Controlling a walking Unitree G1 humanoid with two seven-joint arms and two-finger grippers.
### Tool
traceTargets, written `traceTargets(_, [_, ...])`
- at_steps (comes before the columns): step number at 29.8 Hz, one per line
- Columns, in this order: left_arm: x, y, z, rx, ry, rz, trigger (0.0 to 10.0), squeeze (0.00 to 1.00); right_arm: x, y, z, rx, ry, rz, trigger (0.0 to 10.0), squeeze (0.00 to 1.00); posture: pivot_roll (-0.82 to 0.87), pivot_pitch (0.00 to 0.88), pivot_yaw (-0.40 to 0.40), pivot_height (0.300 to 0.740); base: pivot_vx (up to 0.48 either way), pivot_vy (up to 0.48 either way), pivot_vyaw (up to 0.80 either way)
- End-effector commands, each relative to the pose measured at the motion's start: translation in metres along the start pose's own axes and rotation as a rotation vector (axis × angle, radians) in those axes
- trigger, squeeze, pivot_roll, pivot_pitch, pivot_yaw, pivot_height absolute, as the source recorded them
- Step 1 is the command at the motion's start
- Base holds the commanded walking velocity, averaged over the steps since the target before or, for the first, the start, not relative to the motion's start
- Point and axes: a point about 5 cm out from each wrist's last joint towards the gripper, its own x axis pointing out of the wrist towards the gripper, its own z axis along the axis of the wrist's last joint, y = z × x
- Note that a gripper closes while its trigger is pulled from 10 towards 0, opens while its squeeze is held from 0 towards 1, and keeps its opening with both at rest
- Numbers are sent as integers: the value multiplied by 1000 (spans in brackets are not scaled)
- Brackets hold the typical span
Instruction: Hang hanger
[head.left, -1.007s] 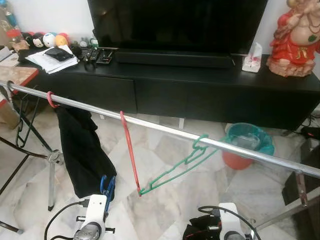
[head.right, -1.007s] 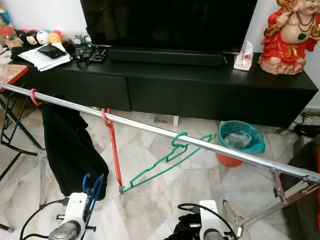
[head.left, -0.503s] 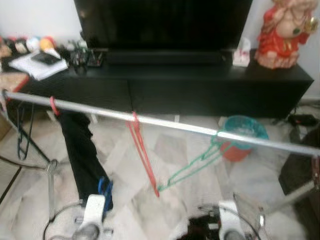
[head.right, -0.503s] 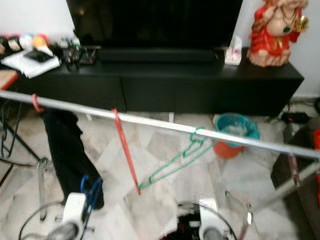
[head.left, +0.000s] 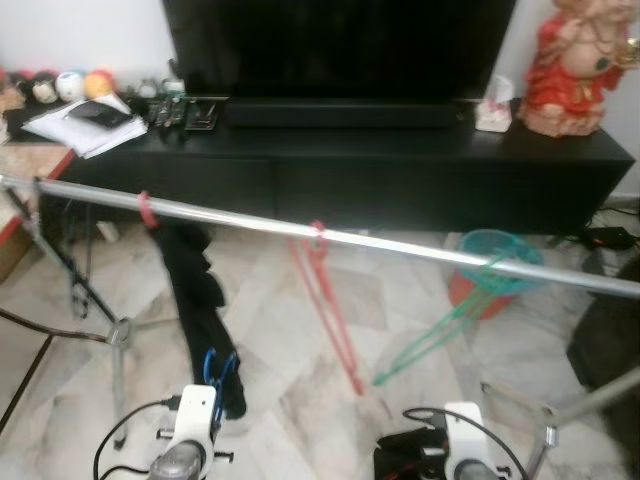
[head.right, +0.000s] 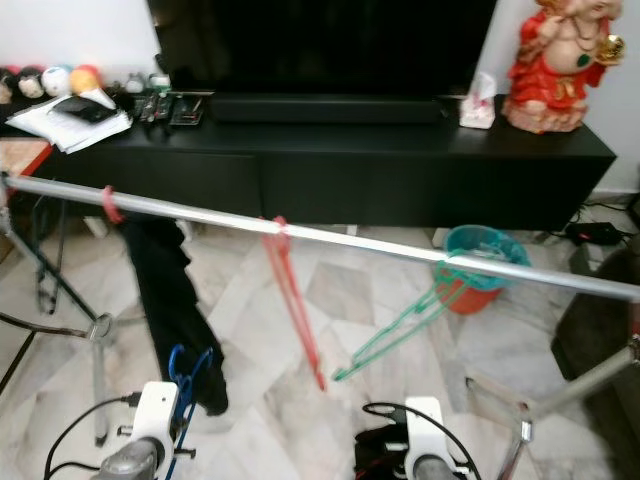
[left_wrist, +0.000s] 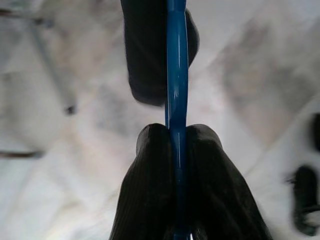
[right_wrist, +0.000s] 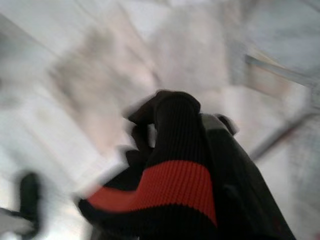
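A black television (head.right: 320, 45) sits at twelve o'clock, with a long black soundbar (head.right: 325, 108) just below its screen. Both rest on a low black cabinet (head.right: 400, 170) running across the upper part of the scene. At two o'clock on the cabinet stands a red statue (head.right: 558, 65), with a tissue box (head.right: 478, 105) just beside it. At ten o'clock lie a stack of papers (head.right: 70, 115), a few remotes (head.right: 170, 108) and a row of small round toys (head.right: 45, 80). A bin (head.right: 490, 240) with a teal liner stands on the marble floor (head.right: 400, 310) at three o'clock. A black garment (head.right: 170, 290) hangs at eight o'clock.
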Motion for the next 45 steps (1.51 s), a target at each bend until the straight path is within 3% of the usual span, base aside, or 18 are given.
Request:
traceTargets(1, [1,-4,2,0,-3,-5,10000,0,-1,-4,-5,-1,17,-10,10000,0,-17,0,24,740,0,270,0])
traceTargets(23, [1,-14,4,17,-14,-28,10000,0,-1,-2,-5,-5,16,-10,10000,0,-15,0,26,740,0,36,0])
traceTargets(45, [0,-9,1,9,-19,-24,10000,0,-1,-2,-4,-3,10,-14,10000,0,-17,0,29,740,0,0,0])
